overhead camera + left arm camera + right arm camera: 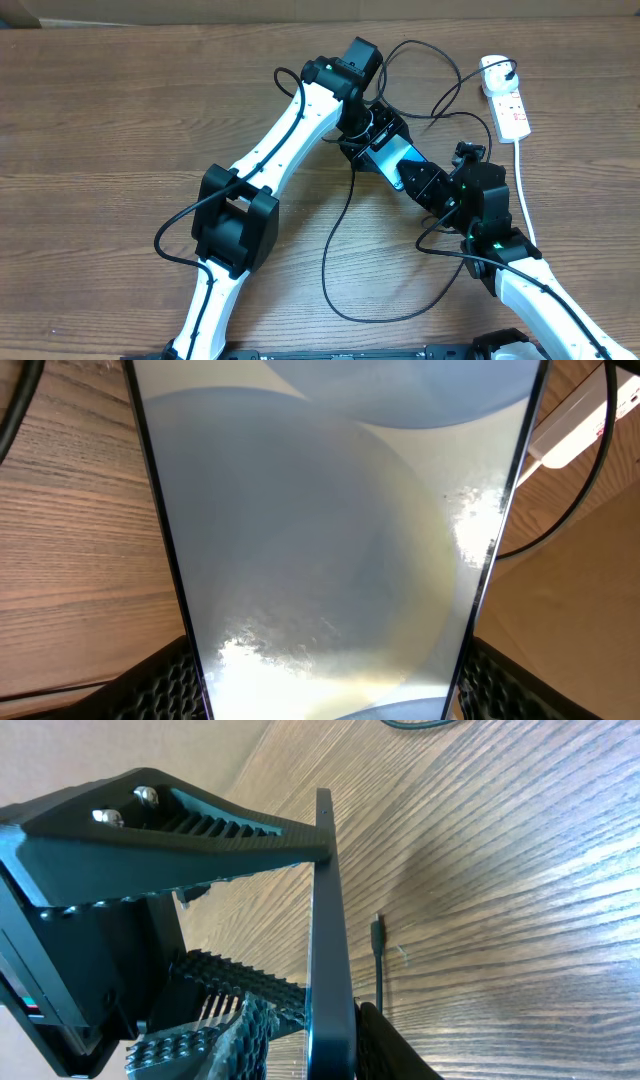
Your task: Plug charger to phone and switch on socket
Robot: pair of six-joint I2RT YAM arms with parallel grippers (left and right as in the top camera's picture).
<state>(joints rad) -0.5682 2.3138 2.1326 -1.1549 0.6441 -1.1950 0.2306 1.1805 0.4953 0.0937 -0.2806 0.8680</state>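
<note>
Phone point(330, 540) between left fingers point(168, 682)

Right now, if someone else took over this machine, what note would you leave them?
Left gripper: clamped across the phone.
Right gripper: at the phone's end, grip unclear.
Cable: tip beside the phone, not yet in.
Power strip: far right, untouched.
Done: phone gripped. Left: plug cable in, switch strip on.
</note>
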